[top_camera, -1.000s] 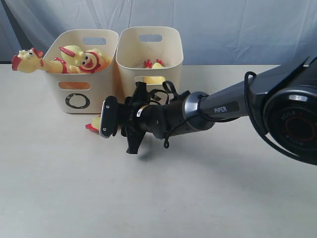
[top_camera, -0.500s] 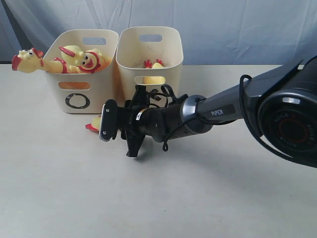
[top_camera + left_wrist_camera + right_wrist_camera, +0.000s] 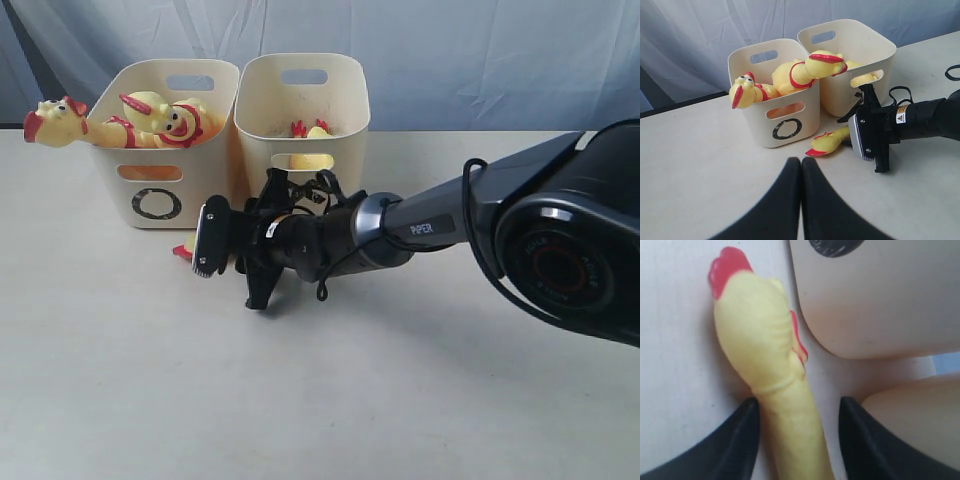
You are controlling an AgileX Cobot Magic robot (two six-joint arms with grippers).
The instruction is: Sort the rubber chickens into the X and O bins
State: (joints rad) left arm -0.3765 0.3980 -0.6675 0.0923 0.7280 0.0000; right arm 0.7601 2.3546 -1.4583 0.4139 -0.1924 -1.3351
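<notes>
A yellow chicken piece with a red tip (image 3: 186,249) (image 3: 827,144) (image 3: 765,350) lies on the table in front of the O bin (image 3: 165,190) (image 3: 785,117) (image 3: 875,300). My right gripper (image 3: 203,243) (image 3: 799,407) is open, with its fingers (image 3: 742,427) on either side of the piece's narrow end. One finger touches it and the other stands apart. Two chickens (image 3: 55,122) (image 3: 165,115) rest in the O bin, one head hanging over the rim. The second bin (image 3: 303,100) (image 3: 855,47) holds a yellow body with red feet (image 3: 312,130); the arm hides its mark. My left gripper (image 3: 801,162) is shut on nothing, above the table.
The right arm (image 3: 420,225) stretches across the table in front of the second bin, with loose cables (image 3: 900,92) by its wrist. A pale curtain (image 3: 450,60) hangs behind the bins. The two bins stand side by side, almost touching.
The right gripper has slid left, closer to the chicken piece by the O bin. The bins and the chickens in them have not moved.
</notes>
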